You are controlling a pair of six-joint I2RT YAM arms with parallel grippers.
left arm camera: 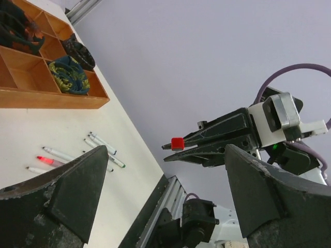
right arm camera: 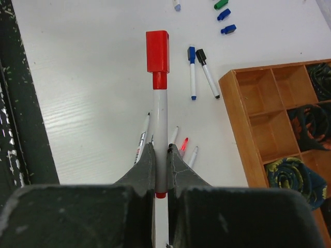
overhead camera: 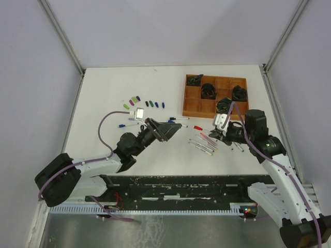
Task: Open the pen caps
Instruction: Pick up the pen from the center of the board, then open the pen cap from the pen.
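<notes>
**Operator:** What was the state of the right claw (right arm camera: pixel 161 161)?

**Technician:** Closed. Its two fingers were clamped on the white barrel of the red-capped pen (right arm camera: pixel 161 119). The pen was held raised above the counter (overhead camera: pixel 103 88), just in front of the near edge of the tray (overhead camera: pixel 185 101).

**Operator:** Where was the red cap (right arm camera: pixel 158 50)?

**Technician:** Seated on the pen's far end, pointing away from the right claw. It sat just off the tray's near left corner.

**Operator:** And the left claw (left arm camera: pixel 165 206)?

**Technician:** Spread wide, with nothing between its fingers. It stood to the left of the tray's near left corner and faced the red cap. It was near the cap but apart from it.

**Operator:** Where were the remaining task items?

**Technician:**
- The loose caps (right arm camera: pixel 224 14), in green, purple, blue and a dark colour, lay in a rough row on the counter. The row was to the left of the tray and did not touch it.
- The uncapped pens (right arm camera: pixel 143 135) lay together on the counter in front of the tray's near edge, below the right claw.
- Two capped pens (right arm camera: pixel 192 77), one with a blue cap and one with a black cap, lay side by side near the tray's left wall.

**Operator:** What did the tray hold?

**Technician:** Several compartments held dark coiled items (overhead camera: pixel 208 89). What these were could not be told.
</notes>
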